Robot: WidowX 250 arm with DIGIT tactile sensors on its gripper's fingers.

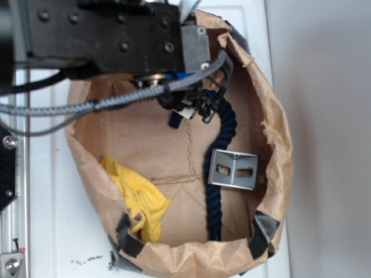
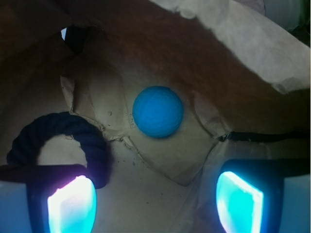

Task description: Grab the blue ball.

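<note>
I am on the approach, not yet the grab. In my wrist view, the navy rope (image 2: pixel 58 141) curls past my left pad (image 2: pixel 72 204), the blue ball (image 2: pixel 158 111) sits ahead on the paper bag (image 2: pixel 165 160) floor, central between my pads. My claw (image 2: pixel 155 201) is spread wide, holding nothing. Next I should advance and descend, keeping the rope outside, then close.

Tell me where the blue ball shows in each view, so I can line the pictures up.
Exterior: the blue ball cannot be made out; the arm and claw cover the upper part of the paper bag.
Wrist: the blue ball sits near the centre on the bag floor, ahead of the open claw, untouched.
Shared landmark: the dark navy rope, which curls at left in the wrist view.
</note>
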